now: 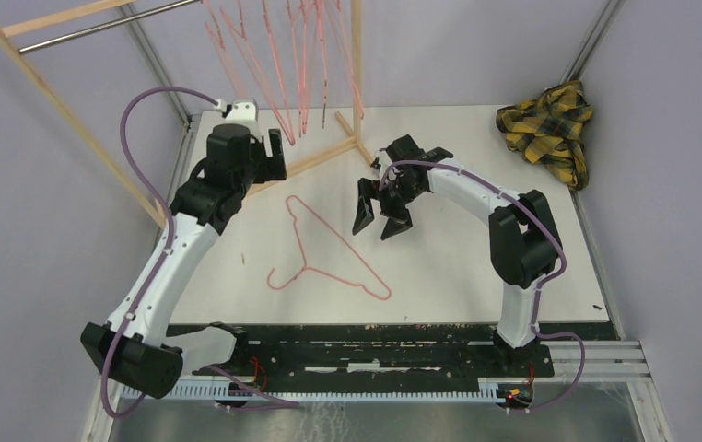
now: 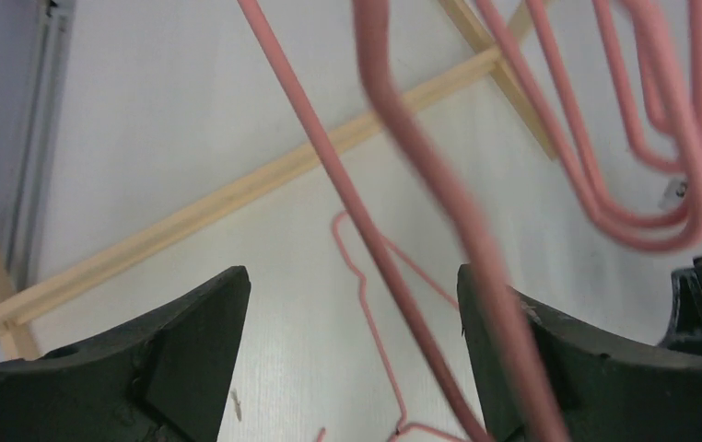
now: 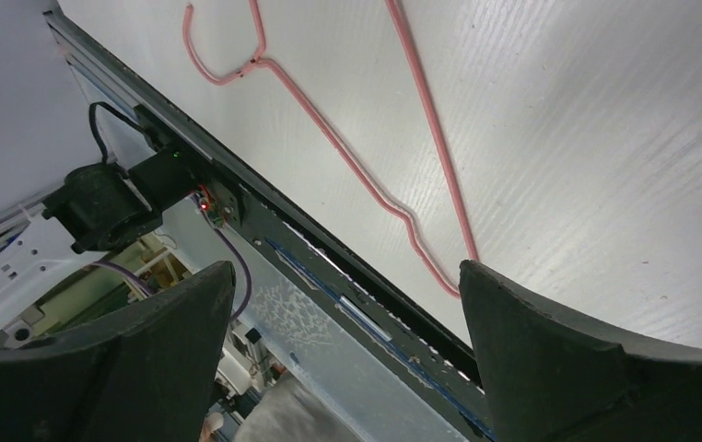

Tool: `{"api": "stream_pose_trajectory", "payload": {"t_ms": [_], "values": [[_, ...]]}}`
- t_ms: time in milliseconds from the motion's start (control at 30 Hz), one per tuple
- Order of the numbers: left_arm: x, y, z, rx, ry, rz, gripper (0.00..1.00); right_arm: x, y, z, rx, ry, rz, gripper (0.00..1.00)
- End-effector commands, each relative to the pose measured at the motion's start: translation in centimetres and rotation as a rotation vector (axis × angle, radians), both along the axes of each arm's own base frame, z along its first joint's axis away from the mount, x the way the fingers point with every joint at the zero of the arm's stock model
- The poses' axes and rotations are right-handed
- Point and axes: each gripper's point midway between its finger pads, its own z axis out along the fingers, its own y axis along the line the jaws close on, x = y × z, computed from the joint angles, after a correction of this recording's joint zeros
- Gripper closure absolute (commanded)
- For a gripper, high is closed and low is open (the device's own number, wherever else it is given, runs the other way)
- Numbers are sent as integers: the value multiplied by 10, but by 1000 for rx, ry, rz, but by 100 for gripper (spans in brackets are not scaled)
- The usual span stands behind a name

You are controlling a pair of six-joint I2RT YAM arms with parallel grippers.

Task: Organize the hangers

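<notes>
Loose hanger (image 1: pixel 309 265) is lying flat on counter (image 1: pixel 476 267): likely light, springy wire. Right hand (image 1: pixel 375 230) is hovering wide, empty; pinch at neck.

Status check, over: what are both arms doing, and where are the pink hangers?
Left end effector open, by the hung hangers. Right end effector open, empty, over table. One loose hanger flat on table, nothing across it.

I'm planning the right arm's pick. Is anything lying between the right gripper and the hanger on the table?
Nothing visible does. The right gripper hangs open over bare table; the pink hanger lies flat just left of it, alone.
</notes>
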Motion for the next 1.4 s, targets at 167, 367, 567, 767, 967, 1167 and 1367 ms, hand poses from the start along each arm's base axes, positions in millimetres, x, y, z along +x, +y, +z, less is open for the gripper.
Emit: {"api": "stream_pose_trajectory", "payload": {"t_ms": [167, 367, 567, 767, 967, 1167, 1367], "values": [[-66, -33, -58, -258, 92, -164, 9, -17, 11, -1, -143, -207, 249, 8], [-89, -29, -100, -321, 171, -112, 9, -35, 41, -19, -194, -299, 412, 14], [-98, -28, -127, -397, 232, -28, 11, -55, 66, -46, -259, -386, 560, 25], [-101, -26, -133, -430, 240, 6, 12, -60, 65, -81, -337, -451, 604, 34], [-108, -18, -136, -427, 243, 48, 12, -64, 50, -110, -427, -498, 649, 43], [-114, -11, -130, -448, 218, 88, 13, -72, 49, -127, -475, -503, 677, 52], [-122, -6, -125, -456, 211, 105, 14, -83, 45, -144, -561, -534, 728, 60]]}}
